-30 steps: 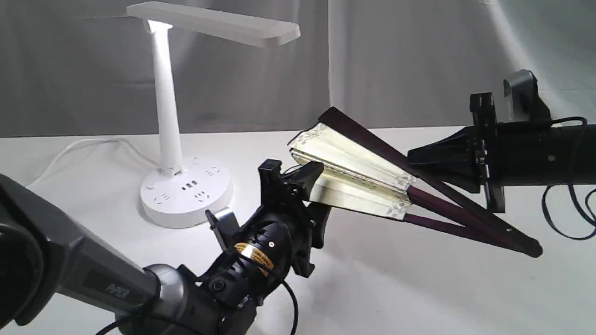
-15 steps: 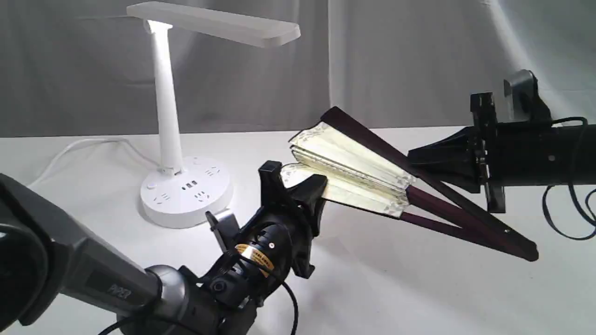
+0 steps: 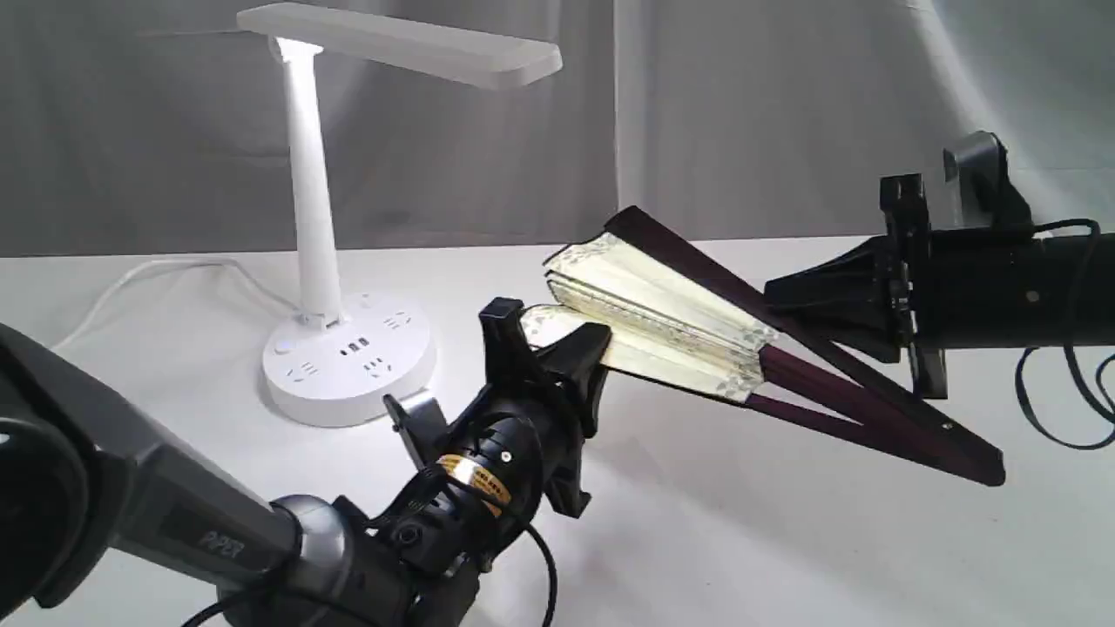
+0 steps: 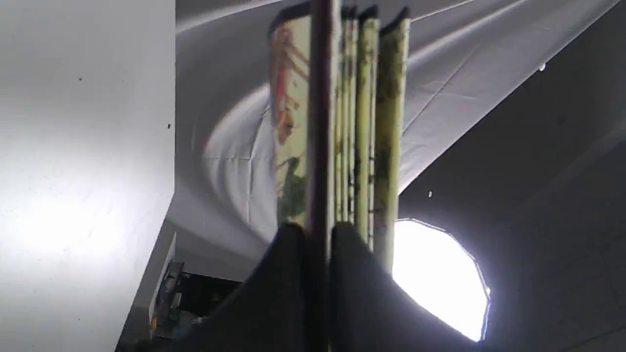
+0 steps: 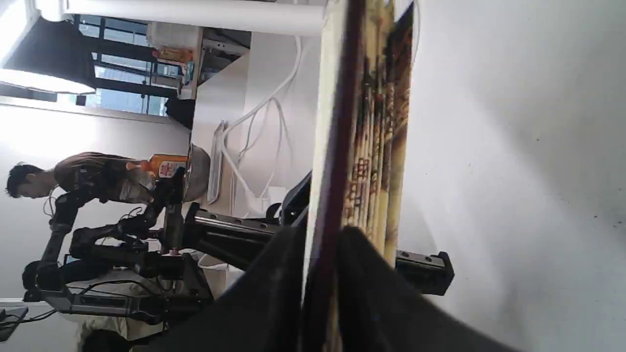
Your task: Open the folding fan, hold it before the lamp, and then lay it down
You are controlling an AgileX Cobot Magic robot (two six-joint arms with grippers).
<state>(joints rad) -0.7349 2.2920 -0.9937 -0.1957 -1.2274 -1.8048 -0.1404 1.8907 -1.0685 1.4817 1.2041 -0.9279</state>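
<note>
The folding fan [image 3: 671,318] hangs partly spread above the white table, cream pleats stacked between dark maroon ribs that meet at the pivot [image 3: 976,461]. My left gripper [image 3: 557,344] is shut on the lower outer rib at the leaf's end; the left wrist view shows that rib pinched between the fingers [image 4: 288,274], with the pleats [image 4: 364,127] rising beyond. My right gripper [image 3: 775,300] is shut on the upper outer rib, which the right wrist view shows clamped between its fingers [image 5: 274,288] beside the fan [image 5: 376,146]. The lamp [image 3: 309,192] stands lit at the back left.
The lamp's round base [image 3: 348,357] with sockets sits just left of the left gripper, and its white cord [image 3: 148,279] trails off left. A black cable [image 3: 1054,418] loops under the right arm. A grey curtain [image 3: 784,113] closes the back.
My left gripper has shut on the fan's lower rib, which it stood open around a second ago. The lower pleats have lifted slightly toward the rest.
</note>
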